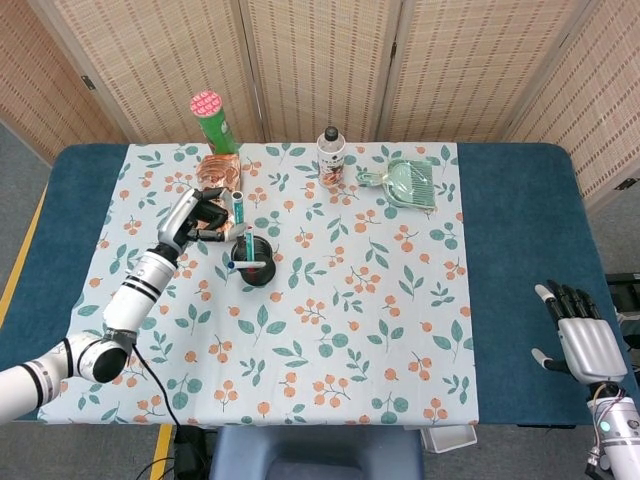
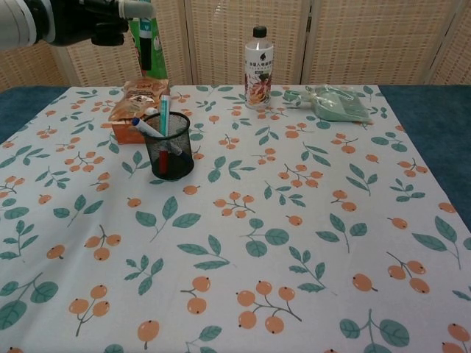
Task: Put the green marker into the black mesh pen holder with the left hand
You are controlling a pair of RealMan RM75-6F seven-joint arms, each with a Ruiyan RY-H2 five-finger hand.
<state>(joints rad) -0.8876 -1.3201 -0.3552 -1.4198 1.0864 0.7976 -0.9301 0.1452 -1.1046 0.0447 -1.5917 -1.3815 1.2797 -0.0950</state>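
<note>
The black mesh pen holder (image 1: 256,264) (image 2: 171,147) stands on the floral cloth left of centre and holds a few pens. My left hand (image 1: 197,216) (image 2: 77,15) is raised above the table, just behind and left of the holder. It grips the green marker (image 1: 239,212) (image 2: 146,50), which hangs roughly upright with its dark tip down, above and slightly behind the holder's rim. My right hand (image 1: 584,346) is held open above the table's right front edge, holding nothing; the chest view does not show it.
Behind the holder lie a snack bag (image 1: 218,190) and a tall green can (image 1: 213,122). A bottle (image 1: 331,155) and a green dustpan (image 1: 405,182) stand at the back centre and back right. Blue table surface (image 1: 520,250) borders the cloth.
</note>
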